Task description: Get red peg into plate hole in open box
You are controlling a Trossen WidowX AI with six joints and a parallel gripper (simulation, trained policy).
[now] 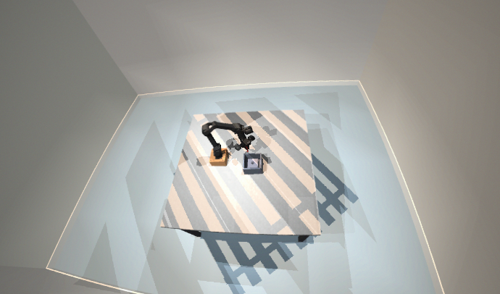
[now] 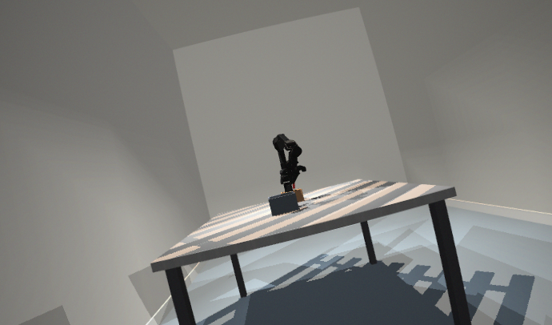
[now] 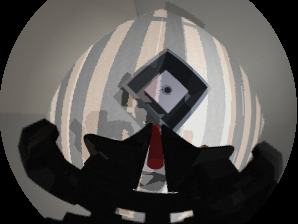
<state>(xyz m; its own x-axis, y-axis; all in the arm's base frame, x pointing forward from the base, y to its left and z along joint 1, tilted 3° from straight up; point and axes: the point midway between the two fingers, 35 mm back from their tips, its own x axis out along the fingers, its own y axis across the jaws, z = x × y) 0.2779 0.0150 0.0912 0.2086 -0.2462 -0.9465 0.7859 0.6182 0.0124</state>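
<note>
The red peg [image 2: 294, 186] [image 3: 155, 152] is held between the fingertips of my gripper [image 1: 246, 147] [image 3: 156, 126], which is shut on it. The peg is off the table and its lower part shows beneath the fingers. The open dark grey-blue box [image 1: 253, 171] [image 2: 284, 205] [image 3: 194, 72] stands on the table. The gripper and peg are above and beside the box's near corner in the wrist view, not over its middle. The light plate [image 3: 175, 99] lies at the box's bottom, with a small dark hole [image 3: 167, 90] in its middle and nothing in it.
The arm stands on an orange base block [image 1: 219, 161] [image 2: 299, 195], left of the box in the top view. The box walls rise around the plate. The striped table [image 1: 240, 208] [image 2: 330, 218] carries slanting shadows.
</note>
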